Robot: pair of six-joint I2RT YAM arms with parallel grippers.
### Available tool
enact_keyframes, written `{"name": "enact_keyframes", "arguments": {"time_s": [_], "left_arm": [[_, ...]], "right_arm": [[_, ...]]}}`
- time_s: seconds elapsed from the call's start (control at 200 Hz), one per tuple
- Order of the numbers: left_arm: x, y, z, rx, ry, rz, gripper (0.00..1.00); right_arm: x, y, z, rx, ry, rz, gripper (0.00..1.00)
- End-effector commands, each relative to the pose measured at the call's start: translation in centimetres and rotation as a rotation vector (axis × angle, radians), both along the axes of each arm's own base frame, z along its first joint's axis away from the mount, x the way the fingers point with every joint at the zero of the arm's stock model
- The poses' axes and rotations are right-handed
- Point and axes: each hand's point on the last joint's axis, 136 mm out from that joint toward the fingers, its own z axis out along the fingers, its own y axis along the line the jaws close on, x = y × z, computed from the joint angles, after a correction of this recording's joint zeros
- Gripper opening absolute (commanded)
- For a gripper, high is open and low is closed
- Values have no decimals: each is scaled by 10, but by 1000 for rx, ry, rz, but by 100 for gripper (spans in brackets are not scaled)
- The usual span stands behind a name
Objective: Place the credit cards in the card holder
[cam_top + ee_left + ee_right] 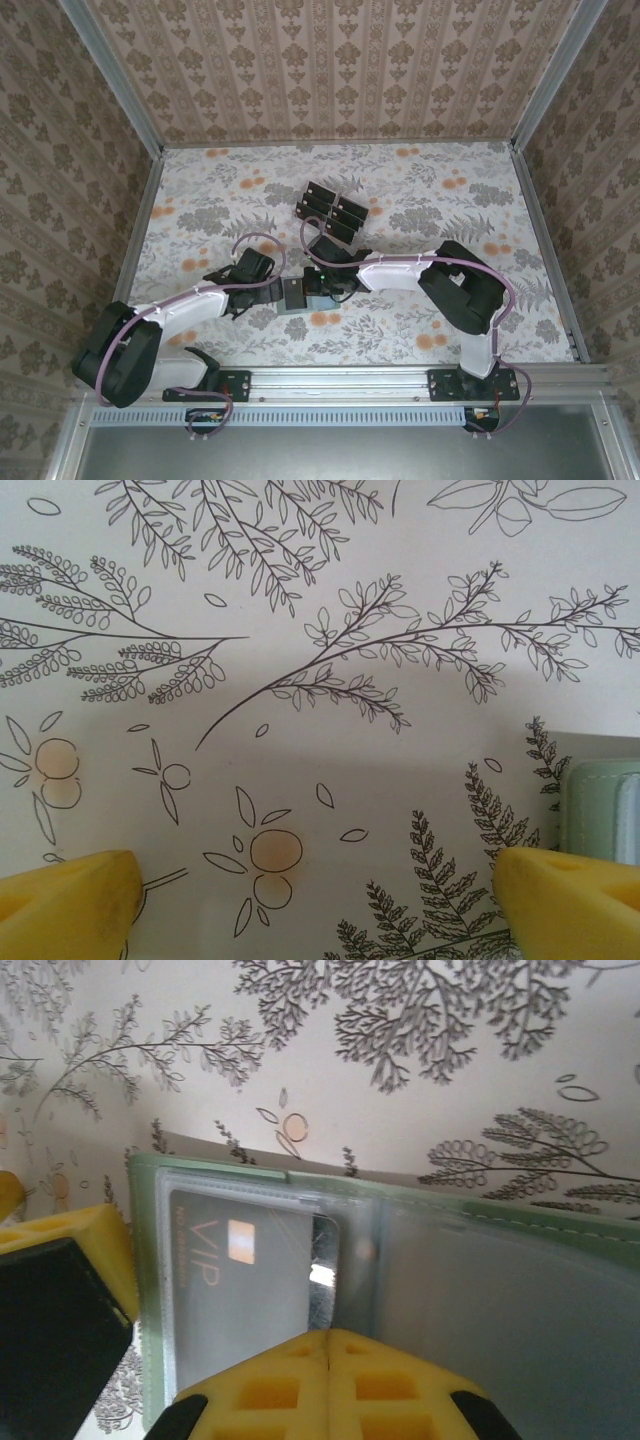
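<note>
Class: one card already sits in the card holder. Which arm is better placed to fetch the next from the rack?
Probably right: the right gripper, shut over the card holder, lies straight in front of the rack. The open left gripper sits aside at the holder's edge.

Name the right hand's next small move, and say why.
Probably draw the shut right hand back from the card holder: one credit card already appears seated inside it, and more black cards wait beyond it.
</note>
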Motion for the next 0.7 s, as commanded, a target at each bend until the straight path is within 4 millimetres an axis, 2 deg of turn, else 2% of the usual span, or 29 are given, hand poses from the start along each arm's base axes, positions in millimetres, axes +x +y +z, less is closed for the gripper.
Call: {"name": "enact_keyframes", "arguments": {"time_s": [0.0,0.205,0.305,0.375,0.44,0.565,0.695], "left_arm": [[7,-9,3,-16,-10,-29,100],[9,-5,14,-4,-32,-31,100],[10,-5,22,-9,-47,-35,100],[10,-5,27,-14,-55,-35,100],[9,-6,30,-20,-59,-38,100],[7,-7,36,-35,-70,-37,100],[6,-9,39,-47,-74,-40,100]], "right_arm": [[-1,13,9,55,2,14,7],[4,1,48,63,-83,22,13],[6,-13,57,12,-116,38,26],[7,-24,57,-46,-132,63,36],[6,-31,56,-91,-137,92,40],[6,-39,51,-147,-137,141,45],[7,-37,47,-167,-138,181,47]]}}
